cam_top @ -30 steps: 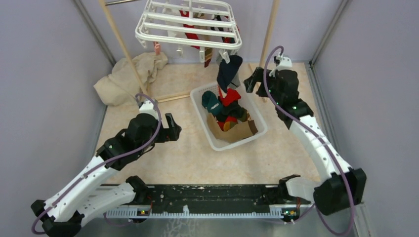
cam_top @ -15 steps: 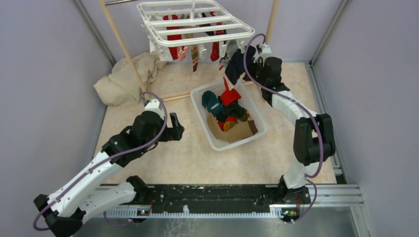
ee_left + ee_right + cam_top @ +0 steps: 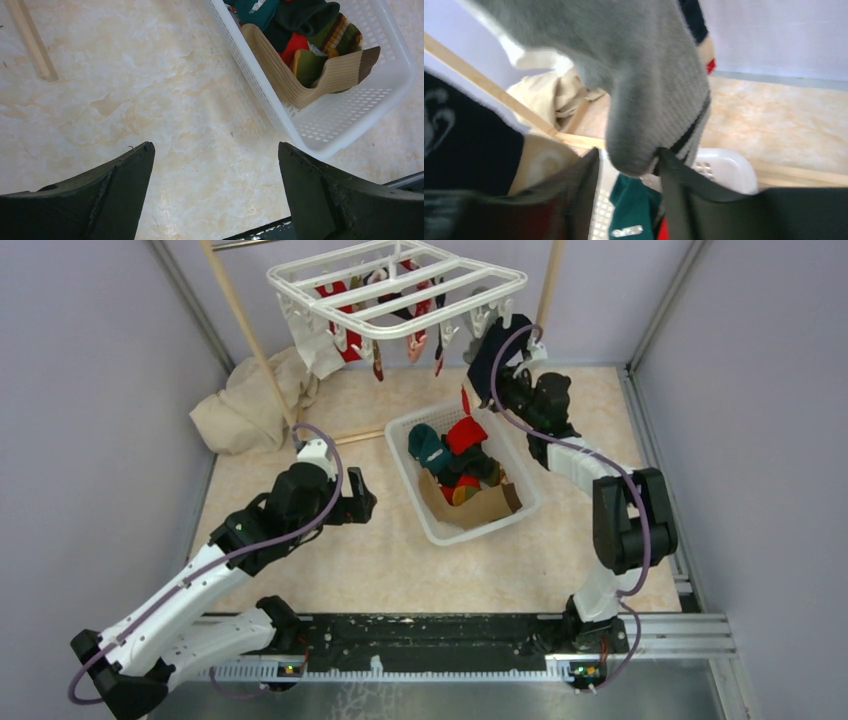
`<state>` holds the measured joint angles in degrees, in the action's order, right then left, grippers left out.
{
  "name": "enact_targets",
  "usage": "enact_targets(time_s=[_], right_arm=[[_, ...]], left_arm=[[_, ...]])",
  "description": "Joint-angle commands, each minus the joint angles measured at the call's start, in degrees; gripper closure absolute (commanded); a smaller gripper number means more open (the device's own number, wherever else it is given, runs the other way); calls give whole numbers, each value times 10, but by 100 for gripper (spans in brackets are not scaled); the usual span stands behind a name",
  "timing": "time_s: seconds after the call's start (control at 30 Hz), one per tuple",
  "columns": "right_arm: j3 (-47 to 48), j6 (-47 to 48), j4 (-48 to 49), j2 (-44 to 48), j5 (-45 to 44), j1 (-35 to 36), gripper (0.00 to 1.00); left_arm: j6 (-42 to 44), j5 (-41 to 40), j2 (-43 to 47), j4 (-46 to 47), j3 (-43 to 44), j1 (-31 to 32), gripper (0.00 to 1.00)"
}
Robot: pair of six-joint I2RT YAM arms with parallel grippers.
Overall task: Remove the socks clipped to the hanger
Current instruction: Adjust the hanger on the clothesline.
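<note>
The white hanger (image 3: 400, 285) hangs tilted at the back, with red, dark and patterned socks (image 3: 335, 302) clipped under it. My right gripper (image 3: 503, 370) is raised under its right corner, beside a dark navy sock (image 3: 487, 340). In the right wrist view a grey sock with dark stripes (image 3: 649, 100) hangs down, its toe dipping between the tips of my right gripper (image 3: 629, 165). The right finger touches it and a thin gap shows at the left finger. My left gripper (image 3: 215, 145) hovers wide open and empty over the table, left of the basket.
A white slatted basket (image 3: 430, 525) holding several socks, one of them tan, sits mid-table, left of and in front of the right gripper. A beige cloth heap (image 3: 245, 400) lies at the back left. Wooden poles (image 3: 240, 320) flank the hanger, and a wooden strip (image 3: 350, 437) lies on the table.
The right arm has moved down and left to the hanger's right corner and its jaws have narrowed around the grey sock's toe. The hanger has swung and tilted. The left arm has barely moved.
</note>
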<state>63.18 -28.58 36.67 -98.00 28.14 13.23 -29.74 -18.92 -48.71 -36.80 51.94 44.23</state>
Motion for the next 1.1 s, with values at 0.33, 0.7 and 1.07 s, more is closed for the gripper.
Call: enact_targets(time_s=[0.33,0.7,1.07], right_arm=[[-30,140,-161,153,-190,83,100],[-51,136,-321,275,-276,244,100],[17,120,-395,235,-255,374,100]], left_arm=[[-1,34,4,48,-17,-1,1],[27,125,-40,165,-14,-1,1],[103,178,-75,297,-5,-1,1]])
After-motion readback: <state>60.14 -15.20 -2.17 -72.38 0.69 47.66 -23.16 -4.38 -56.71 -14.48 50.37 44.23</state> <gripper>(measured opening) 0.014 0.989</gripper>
